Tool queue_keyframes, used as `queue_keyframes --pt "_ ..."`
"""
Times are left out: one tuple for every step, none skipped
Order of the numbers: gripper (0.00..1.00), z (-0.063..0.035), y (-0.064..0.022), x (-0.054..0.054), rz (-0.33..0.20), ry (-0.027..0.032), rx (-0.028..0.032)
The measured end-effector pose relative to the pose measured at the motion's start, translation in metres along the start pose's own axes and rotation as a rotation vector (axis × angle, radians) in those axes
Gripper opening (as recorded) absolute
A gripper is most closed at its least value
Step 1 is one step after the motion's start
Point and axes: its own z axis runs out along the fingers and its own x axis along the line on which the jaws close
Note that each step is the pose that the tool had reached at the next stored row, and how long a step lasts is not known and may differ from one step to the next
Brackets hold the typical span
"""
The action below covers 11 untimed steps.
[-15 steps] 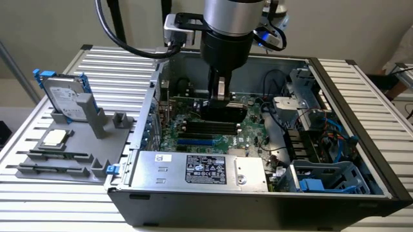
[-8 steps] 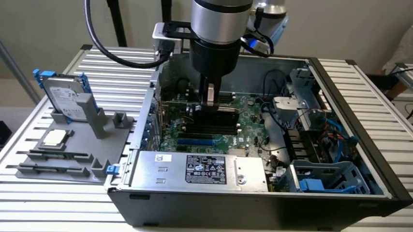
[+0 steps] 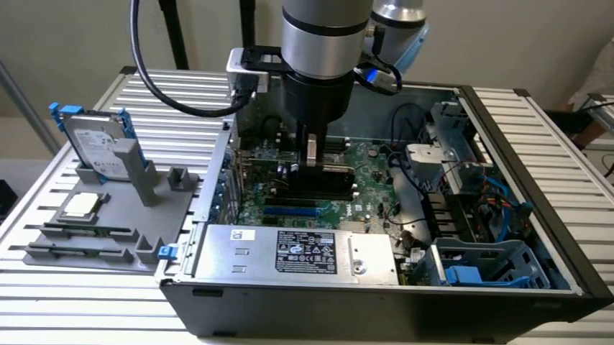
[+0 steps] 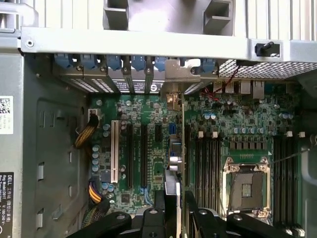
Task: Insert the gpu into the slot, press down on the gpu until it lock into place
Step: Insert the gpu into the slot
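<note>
My gripper (image 3: pixel 315 169) reaches down into the open computer case and is shut on the gpu (image 3: pixel 323 184), a thin black card standing on edge over the green motherboard (image 3: pixel 369 162). In the wrist view the gpu (image 4: pixel 181 144) is seen edge-on between the two black fingers (image 4: pixel 157 213), and its metal end bracket (image 4: pixel 173 79) sits against the case's rear slot openings. A bright-blue slot (image 3: pixel 290 211) lies on the board just beside the card, toward the power supply. Whether the card's lower edge sits in a slot is hidden.
A silver labelled power-supply box (image 3: pixel 298 251) fills the case's near side. Black memory slots (image 4: pixel 205 166) and the CPU socket (image 4: pixel 246 186) lie beside the card. Cables and a blue drive cage (image 3: pixel 479 269) crowd the exterior view's right. A grey fixture with a hard drive (image 3: pixel 96 140) stands outside the case.
</note>
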Motion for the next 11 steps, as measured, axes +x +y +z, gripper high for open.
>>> queue_keyframes --pt "0.26 0.0018 0.0000 0.000 0.000 0.0001 0.0001" --pt "0.26 0.0036 0.0000 0.000 0.000 0.0005 0.0001" --pt "0.26 0.0055 0.0000 0.000 0.000 0.0013 0.0001" --pt "0.26 0.0074 0.0000 0.000 0.000 0.0022 0.0001" --pt "0.26 0.0092 0.0000 -0.001 0.000 0.0031 0.0002" --pt "0.26 0.0109 0.0001 -0.001 0.000 0.0042 0.0001" --pt "0.26 0.0125 0.0001 -0.001 0.000 0.0050 0.0001" --pt "0.26 0.0140 0.0000 -0.002 0.000 0.0056 0.0001" --pt "0.26 0.0153 0.0001 -0.003 0.000 0.0064 0.0001" --pt "0.26 0.0167 0.0001 -0.004 0.000 0.0075 0.0002" --pt "0.26 0.0182 0.0001 -0.004 0.000 0.0088 0.0003"
